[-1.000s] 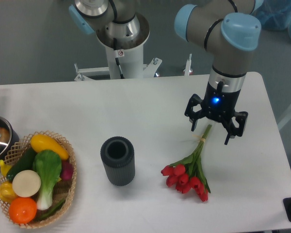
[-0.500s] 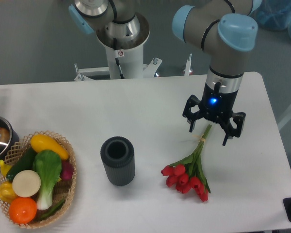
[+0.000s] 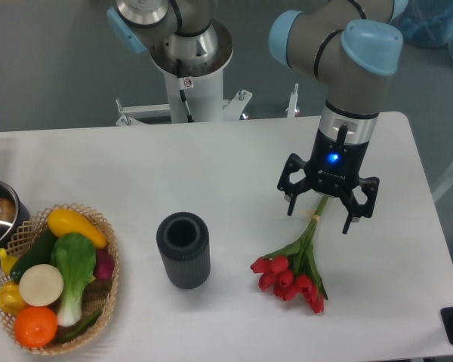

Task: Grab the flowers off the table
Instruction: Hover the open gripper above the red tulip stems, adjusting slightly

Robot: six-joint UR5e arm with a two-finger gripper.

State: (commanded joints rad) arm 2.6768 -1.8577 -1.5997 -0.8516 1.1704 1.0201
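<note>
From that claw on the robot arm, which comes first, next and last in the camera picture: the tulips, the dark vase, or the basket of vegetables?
Measured from the gripper, with its fingers spread open:
1. The flowers, right under it; the stems run between the fingers and the red heads lie toward the front.
2. The dark vase, standing mid-table, off to the picture's left.
3. The basket of vegetables, at the far left edge.
</note>
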